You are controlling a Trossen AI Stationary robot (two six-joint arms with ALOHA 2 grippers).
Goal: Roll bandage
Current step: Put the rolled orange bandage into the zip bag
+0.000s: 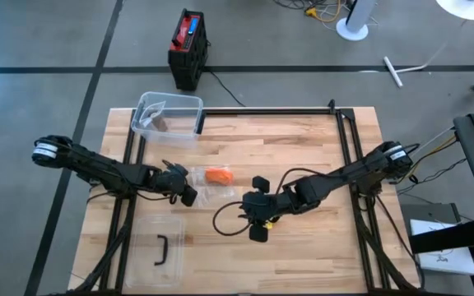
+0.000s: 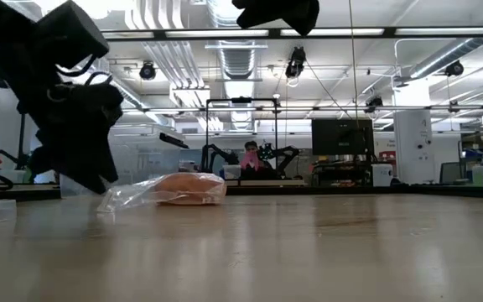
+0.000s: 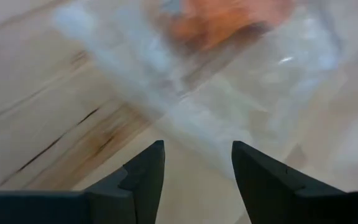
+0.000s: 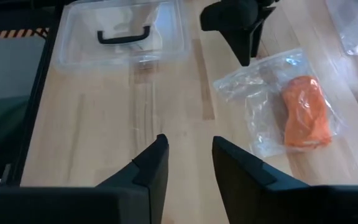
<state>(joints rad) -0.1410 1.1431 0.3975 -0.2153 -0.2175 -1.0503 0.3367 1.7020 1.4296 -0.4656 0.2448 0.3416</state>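
Left gripper (image 4: pixel 244 38), parted and holding nothing, hovers by the clear bag (image 4: pixel 260 93) (orange bandage (image 4: pixel 303 112) inside).

The wooden table (image 1: pixel 303 148) carries a bagged orange bandage (image 1: pixel 218 175), a clear bin (image 1: pixel 168 116), and its lid (image 1: pixel 160 247).
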